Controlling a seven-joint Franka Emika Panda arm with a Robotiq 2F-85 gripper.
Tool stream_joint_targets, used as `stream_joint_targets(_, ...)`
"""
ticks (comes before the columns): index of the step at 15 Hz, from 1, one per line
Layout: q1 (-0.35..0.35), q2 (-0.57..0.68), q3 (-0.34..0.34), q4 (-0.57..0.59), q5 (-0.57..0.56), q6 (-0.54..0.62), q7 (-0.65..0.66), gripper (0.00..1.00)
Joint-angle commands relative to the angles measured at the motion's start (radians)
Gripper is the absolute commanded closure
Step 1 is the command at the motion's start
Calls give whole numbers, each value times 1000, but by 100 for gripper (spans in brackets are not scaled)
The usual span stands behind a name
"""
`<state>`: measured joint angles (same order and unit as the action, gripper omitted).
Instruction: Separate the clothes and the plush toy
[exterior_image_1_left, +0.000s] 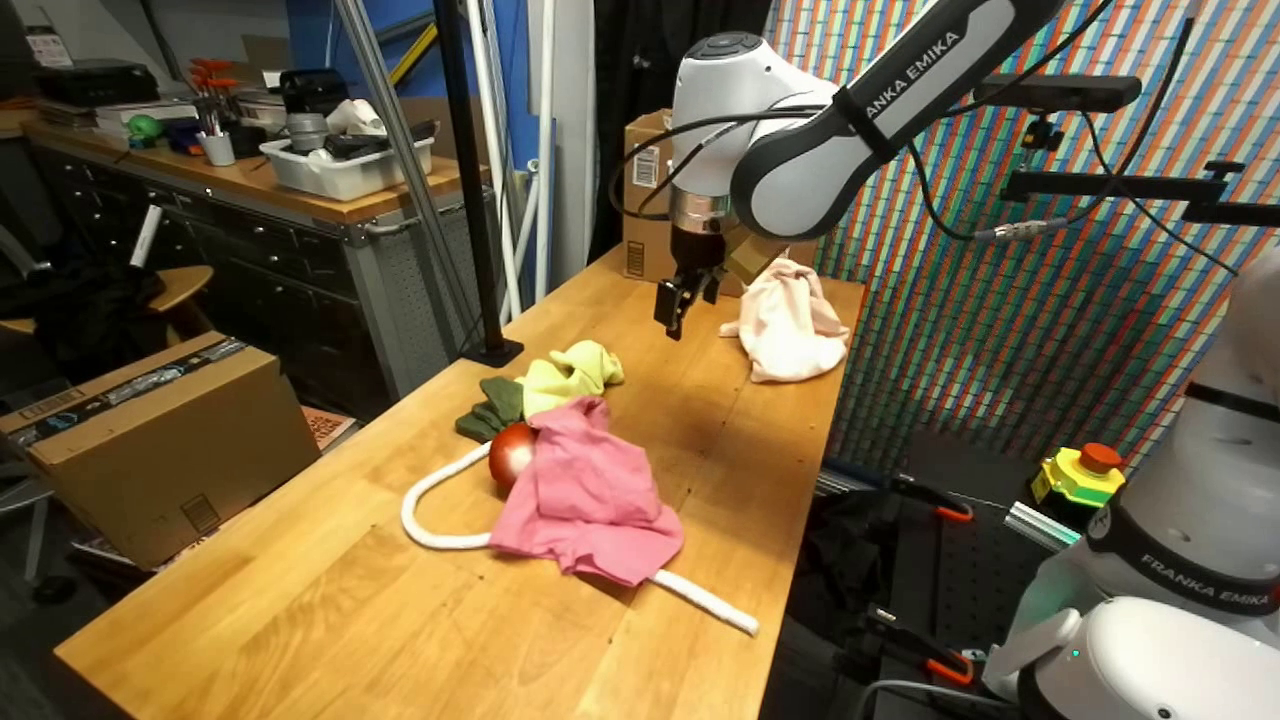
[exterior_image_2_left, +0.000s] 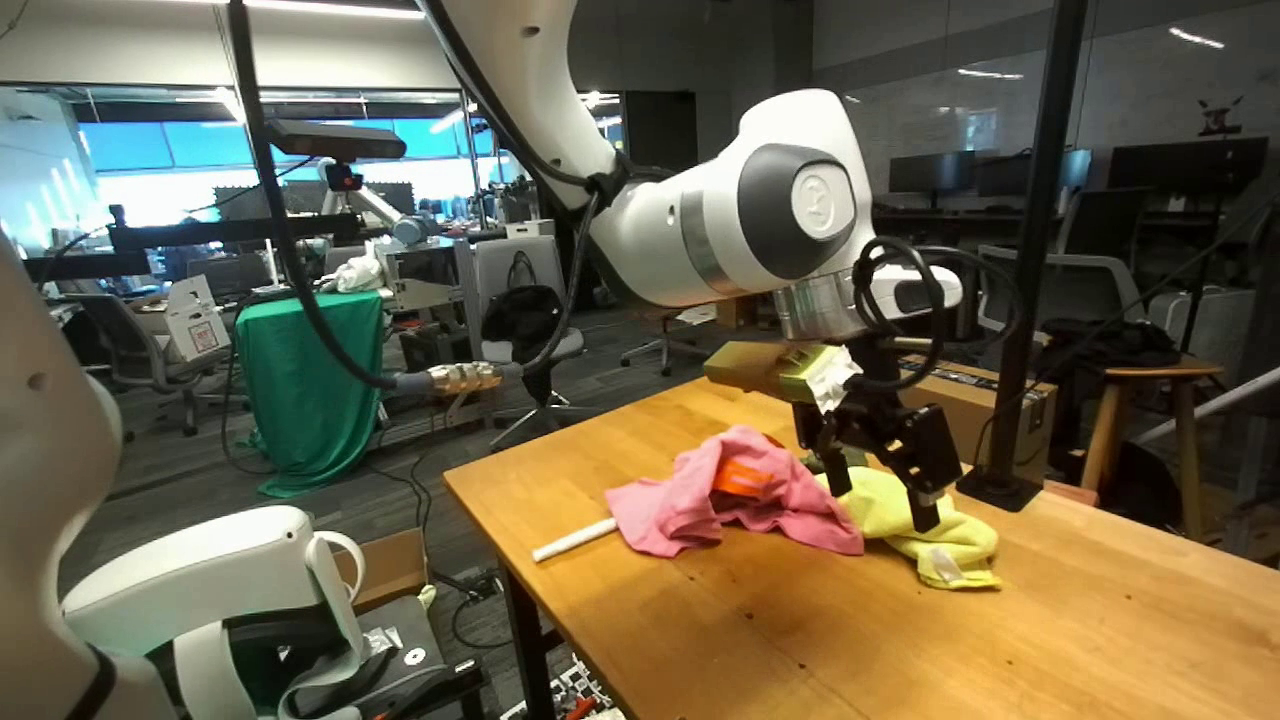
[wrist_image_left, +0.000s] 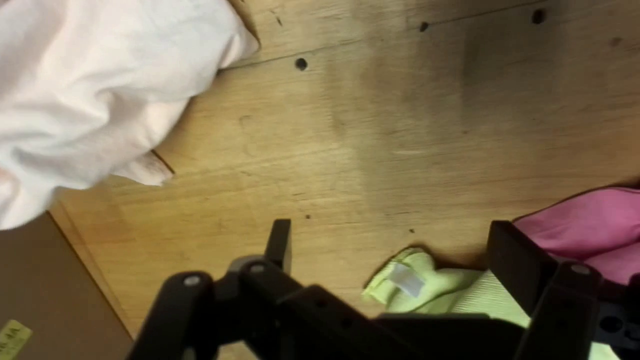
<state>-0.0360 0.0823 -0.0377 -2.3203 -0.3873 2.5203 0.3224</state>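
Observation:
My gripper (exterior_image_1_left: 692, 308) is open and empty above the table; it also shows in an exterior view (exterior_image_2_left: 882, 500) and in the wrist view (wrist_image_left: 390, 240). A yellow cloth (exterior_image_1_left: 560, 378) lies below it, partly between the fingers in the wrist view (wrist_image_left: 450, 290). A pink cloth (exterior_image_1_left: 590, 495) lies crumpled beside the yellow one, with an orange patch (exterior_image_2_left: 742, 478) on it. A dark green cloth (exterior_image_1_left: 492, 408) touches the yellow one. A pale pink cloth (exterior_image_1_left: 790, 325) lies apart, at upper left in the wrist view (wrist_image_left: 95, 90). No plush toy can be made out for certain.
A round red thing (exterior_image_1_left: 511, 457) sits partly under the pink cloth. A white rope-like tube (exterior_image_1_left: 440, 541) runs beneath that cloth. A cardboard box (exterior_image_1_left: 648, 220) stands at one table end. A black pole base (exterior_image_1_left: 492, 352) stands on the table's edge.

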Motion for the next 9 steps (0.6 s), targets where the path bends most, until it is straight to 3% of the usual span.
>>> stream_joint_targets(1,9,36,29,37,172,46,-262,0)
stream_joint_targets(4,8,88,55,85,300,70,-437,0)
stream_joint_targets(9,3,217,72,206,365,107,-529,0)
